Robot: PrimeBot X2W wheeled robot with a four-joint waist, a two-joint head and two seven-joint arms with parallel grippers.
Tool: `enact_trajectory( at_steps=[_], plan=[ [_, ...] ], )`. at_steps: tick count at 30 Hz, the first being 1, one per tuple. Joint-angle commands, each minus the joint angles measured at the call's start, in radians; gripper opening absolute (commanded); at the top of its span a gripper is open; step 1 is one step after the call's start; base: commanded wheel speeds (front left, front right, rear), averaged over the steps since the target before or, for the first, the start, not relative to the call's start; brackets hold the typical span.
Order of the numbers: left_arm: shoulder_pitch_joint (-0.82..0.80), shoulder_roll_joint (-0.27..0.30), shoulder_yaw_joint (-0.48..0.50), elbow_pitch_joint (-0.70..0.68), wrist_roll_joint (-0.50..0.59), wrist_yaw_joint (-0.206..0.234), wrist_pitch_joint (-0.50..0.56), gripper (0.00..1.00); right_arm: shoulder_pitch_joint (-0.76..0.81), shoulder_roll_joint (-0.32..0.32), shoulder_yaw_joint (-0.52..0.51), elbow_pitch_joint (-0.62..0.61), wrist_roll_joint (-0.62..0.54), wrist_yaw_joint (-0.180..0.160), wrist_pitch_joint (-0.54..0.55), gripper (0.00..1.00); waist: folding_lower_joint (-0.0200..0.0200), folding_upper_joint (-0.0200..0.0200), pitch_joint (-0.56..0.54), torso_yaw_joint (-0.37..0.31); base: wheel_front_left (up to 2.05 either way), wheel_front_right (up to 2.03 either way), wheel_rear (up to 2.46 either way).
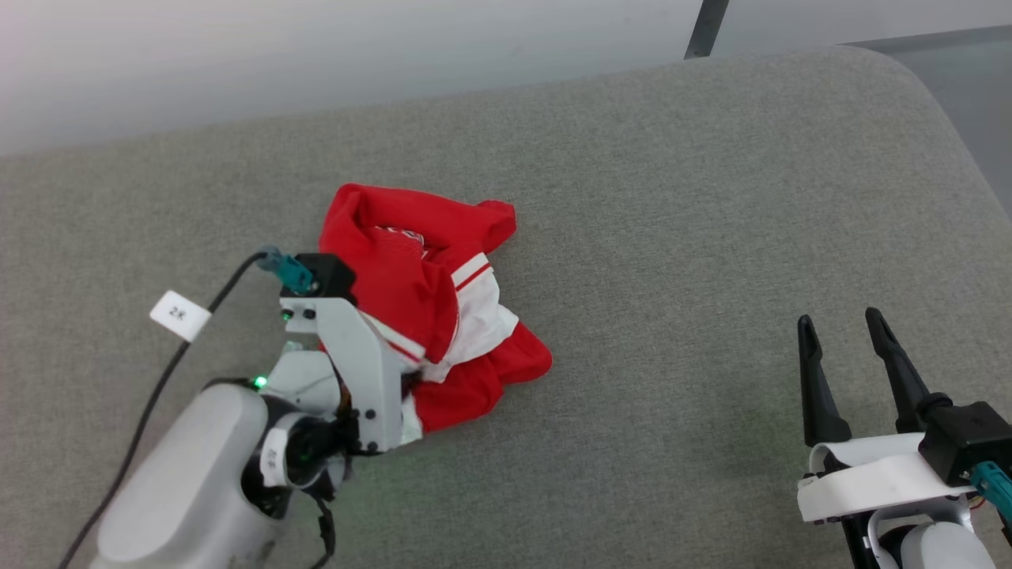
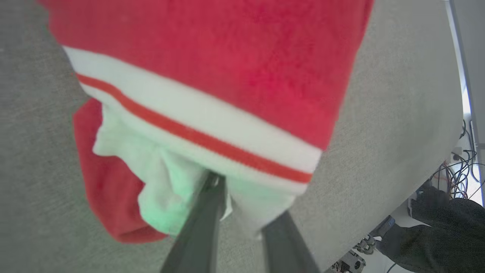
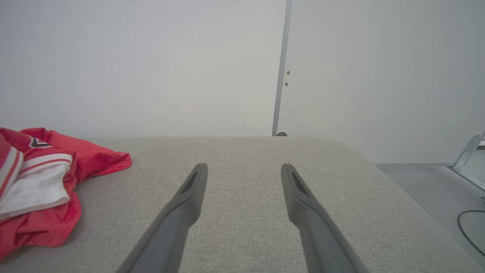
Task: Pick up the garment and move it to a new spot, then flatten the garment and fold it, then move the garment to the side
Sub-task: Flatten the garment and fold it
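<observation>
— Which step?
— Pick-up. The red-and-white jersey [image 1: 411, 292] lies crumpled on the grey worktop [image 1: 672, 197]. The left gripper [image 2: 246, 204] jaws straddle its white sleeve, grip unclear. The right gripper [image 1: 840, 320] jaws stand apart. Next: pinch firmly, lift.

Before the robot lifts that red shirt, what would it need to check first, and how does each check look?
1. Left gripper at the garment: ok, its fingers straddle a white fold.
2. Firm grip on the cloth: cannot tell; the fold hides one fingertip.
3. Right gripper out of the way: ok, open and apart from the garment.
4. Space for a new spot: ok, bare padded surface lies to the garment's right.
5. Garment flat: not ok, it is crumpled in a heap.
</observation>
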Motion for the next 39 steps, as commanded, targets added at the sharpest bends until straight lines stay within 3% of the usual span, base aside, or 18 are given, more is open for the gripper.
enact_trajectory(
  at_steps=[1,7,19,27,33,36,38,39],
  plan=[
    [-0.017,0.008,0.005,0.009,0.002,-0.009,-0.008,0.00,-0.007,0.002,0.001,0.000,0.001,0.000,-0.005,1.00,0.0000,-0.0001,-0.002,0.002,0.00,0.00,0.00],
    [-0.021,0.022,0.032,-0.003,-0.024,0.006,0.007,0.00,0.007,0.002,-0.014,0.002,-0.010,0.000,-0.005,1.00,0.0000,-0.0001,-0.017,0.020,0.00,0.00,0.00],
    [0.072,0.122,0.172,-0.079,-0.071,0.079,-0.017,0.00,0.055,0.002,-0.028,0.007,-0.041,0.000,-0.004,1.00,0.0000,-0.0001,-0.083,0.095,0.00,0.00,0.00],
    [0.191,0.180,0.272,-0.033,-0.106,0.099,-0.070,0.00,0.091,0.001,-0.033,0.014,-0.062,0.000,-0.003,1.00,0.0000,-0.0001,-0.136,0.137,0.00,0.00,0.00],
    [0.259,0.189,0.304,0.024,-0.115,0.106,-0.102,0.12,0.113,0.002,-0.027,0.022,-0.065,0.000,-0.003,1.00,0.0000,-0.0001,-0.168,0.151,0.00,0.00,0.00],
    [0.277,0.188,0.308,0.046,-0.114,0.101,-0.114,0.13,0.118,0.001,-0.023,0.023,-0.065,0.000,-0.003,1.00,0.0000,-0.0001,-0.174,0.154,0.00,0.00,0.00],
    [0.295,0.184,0.309,0.083,-0.115,0.091,-0.129,0.24,0.120,0.001,-0.021,0.023,-0.065,0.000,-0.002,1.00,0.0000,-0.0001,-0.180,0.156,0.00,0.00,0.00],
    [0.297,0.184,0.307,0.096,-0.113,0.085,-0.134,0.39,0.122,0.001,-0.020,0.023,-0.065,0.000,0.000,1.00,0.0000,-0.0001,-0.182,0.156,0.00,0.00,0.00]
  ],
)
